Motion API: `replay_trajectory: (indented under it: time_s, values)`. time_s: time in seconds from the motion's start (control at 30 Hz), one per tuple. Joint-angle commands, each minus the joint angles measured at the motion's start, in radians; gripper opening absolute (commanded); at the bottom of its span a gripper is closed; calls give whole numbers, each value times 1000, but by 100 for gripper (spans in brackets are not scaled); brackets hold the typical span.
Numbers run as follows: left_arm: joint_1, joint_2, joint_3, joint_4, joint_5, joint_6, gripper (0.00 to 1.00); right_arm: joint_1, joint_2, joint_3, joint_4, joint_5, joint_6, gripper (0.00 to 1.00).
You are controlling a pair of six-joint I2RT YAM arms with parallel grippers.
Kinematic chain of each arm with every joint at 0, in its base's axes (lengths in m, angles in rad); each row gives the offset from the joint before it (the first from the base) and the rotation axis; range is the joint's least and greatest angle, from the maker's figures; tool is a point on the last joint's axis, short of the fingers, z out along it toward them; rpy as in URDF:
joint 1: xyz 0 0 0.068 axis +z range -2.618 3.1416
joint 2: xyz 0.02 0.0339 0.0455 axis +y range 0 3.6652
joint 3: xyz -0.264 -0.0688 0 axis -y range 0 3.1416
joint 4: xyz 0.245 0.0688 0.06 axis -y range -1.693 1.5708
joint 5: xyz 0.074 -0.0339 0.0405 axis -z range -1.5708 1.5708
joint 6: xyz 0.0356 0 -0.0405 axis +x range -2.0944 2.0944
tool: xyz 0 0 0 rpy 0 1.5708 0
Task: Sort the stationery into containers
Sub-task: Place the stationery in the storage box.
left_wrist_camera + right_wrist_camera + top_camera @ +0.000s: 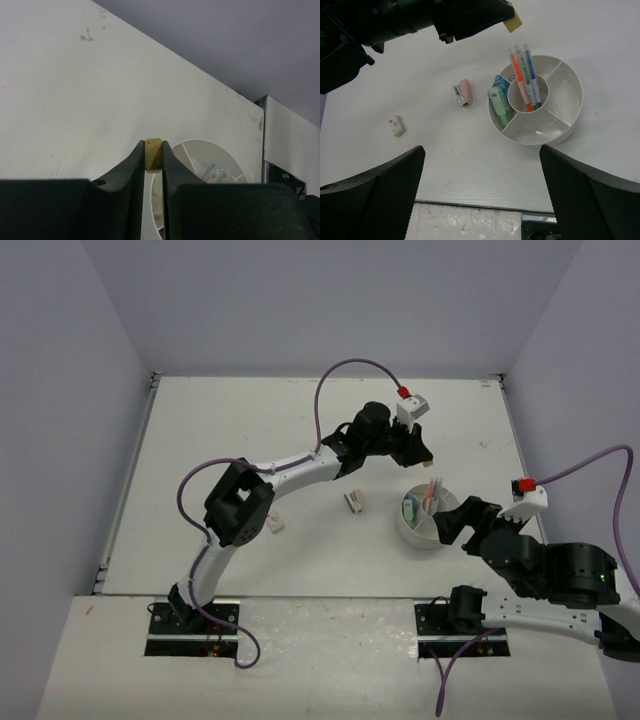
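- One organizer (571, 79): a round white cup with a centre tube and dividers running out to the rim. It stands on the table right of centre, between the two grippers.
- Three pens (523, 85) stand upright in the centre tube, with orange, green and blue ends.
- Two pastel pieces lie in the organizer's left compartment, one blue (500, 81) and one green (497, 100), side by side. Whether a third sits behind them I cannot tell.
- One pink piece (463, 93) lies on the table just left of the organizer, apart from it.
- One small white block (396, 125) with a red mark lies further left, well apart from the rest.
- One tan block (153, 148) is pinched between the fingertips of the left gripper (416, 452). It is held off the table by the organizer's far side.
- Two grippers. The left is pressed onto the tan block. The right gripper (481, 150) has its fingers spread wide with nothing between them and hangs above the organizer's near side.
- Table (250, 440): flat white board with a few faint dark marks, and a metal edge strip along its left side.
- Room: plain pale lavender-grey walls (300, 300) close in the table on the left, back and right.
- Two purple cables (340, 370), one looping from each arm.
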Motion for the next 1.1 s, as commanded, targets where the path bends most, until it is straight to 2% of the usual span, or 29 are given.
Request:
replay_trajectory:
  time_s: [0.0, 0.27, 0.47, 0.53, 0.57, 0.67, 0.77, 1.07]
  values:
    - [-17, 47, 48, 111, 106, -16, 0, 0, -11, 30, -49, 56, 29, 99]
    - [-31, 20, -51, 158, 126, -38, 0, 0, -41, 6, -7, 51, -8, 99]
    - [-31, 26, -60, 108, 103, -31, 0, 0, -43, -6, 25, 42, -35, 99]
    - [-31, 27, -63, 90, 95, -27, 3, 0, -41, -4, 32, 41, -43, 99]
    - [-31, 26, -65, 83, 86, -24, 6, 0, -40, -4, 36, 41, -47, 99]
    - [-32, 11, -75, 67, 73, -14, 28, 0, -36, -3, 51, 38, -64, 99]
    - [-31, -19, -95, 59, 54, -3, 45, 0, -32, -5, 61, 37, -75, 99]
    - [-34, -109, -155, 50, 8, 10, 71, 0, -28, -15, 70, 44, -80, 99]
